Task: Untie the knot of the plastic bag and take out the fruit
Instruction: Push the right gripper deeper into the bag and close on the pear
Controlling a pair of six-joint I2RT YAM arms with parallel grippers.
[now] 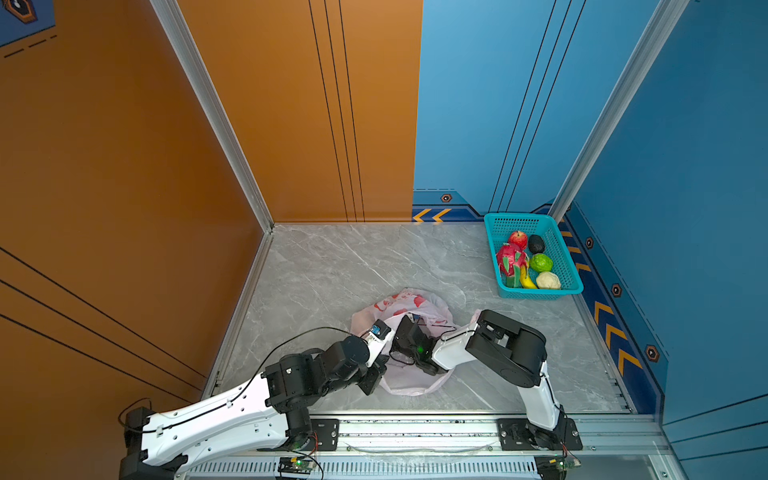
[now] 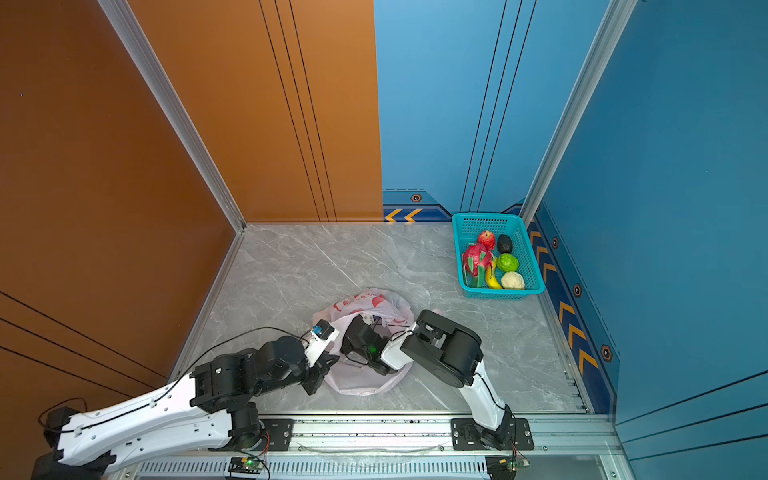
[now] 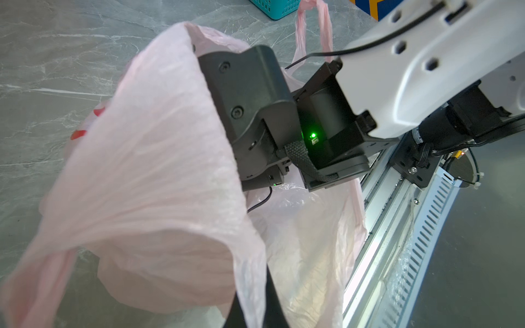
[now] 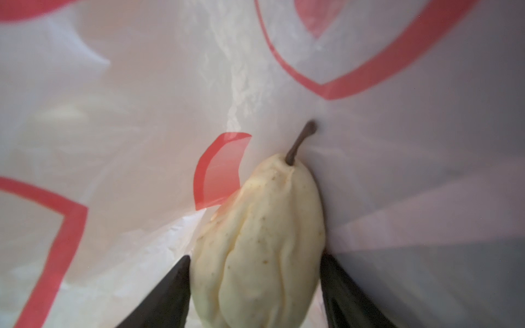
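Inside the plastic bag (image 4: 119, 93), the two dark fingers (image 4: 167, 295) of the right gripper (image 4: 254, 257) lie against either flank of a cream, pear-shaped fruit (image 4: 264, 215), closing on its broad lower body. The fruit sits straight ahead of the fingers. Its long axis runs directly away from them, and the brown stem (image 4: 301, 142) at the far end touches the bag's red-printed wall. Drawing it out would likely mean backing along that axis, toward the bag's mouth. Just beside, in the left wrist view, the left gripper (image 3: 252, 309) is clamped on a fold of the bag's rim. It holds the mouth up around the right arm (image 3: 397, 71) and has no contact with the fruit. One handle loop (image 3: 325, 28) lies free beyond, and no knot shows. In both top views the bag rests on the grey table (image 1: 332, 266) between the arms. Well apart, in the far right corner, a teal basket (image 1: 561, 253) holds other fruit pieces (image 1: 517, 240).
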